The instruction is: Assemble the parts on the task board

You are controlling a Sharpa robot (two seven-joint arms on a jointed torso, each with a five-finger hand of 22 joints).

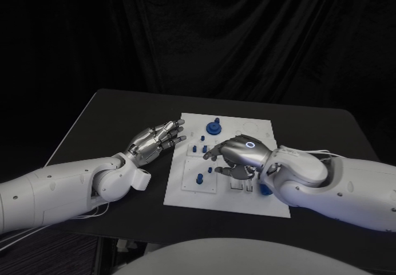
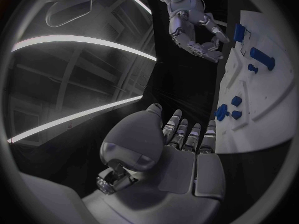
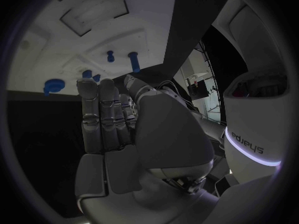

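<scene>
White task board [image 1: 248, 201] lies under the right hand [image 1: 239, 154], fingers curled, grip empty; left hand [image 1: 155, 141] rests beside, fingers open.

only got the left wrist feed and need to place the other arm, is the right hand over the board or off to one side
Observer: In the head view the right hand is over the middle of the task board.
Operator: holding a part?
Observer: No. The right wrist view shows its fingers curled side by side, no part between them.
Operator: whats beyond it
Observer: A blue knob-shaped part stands near the board's far edge.
</scene>
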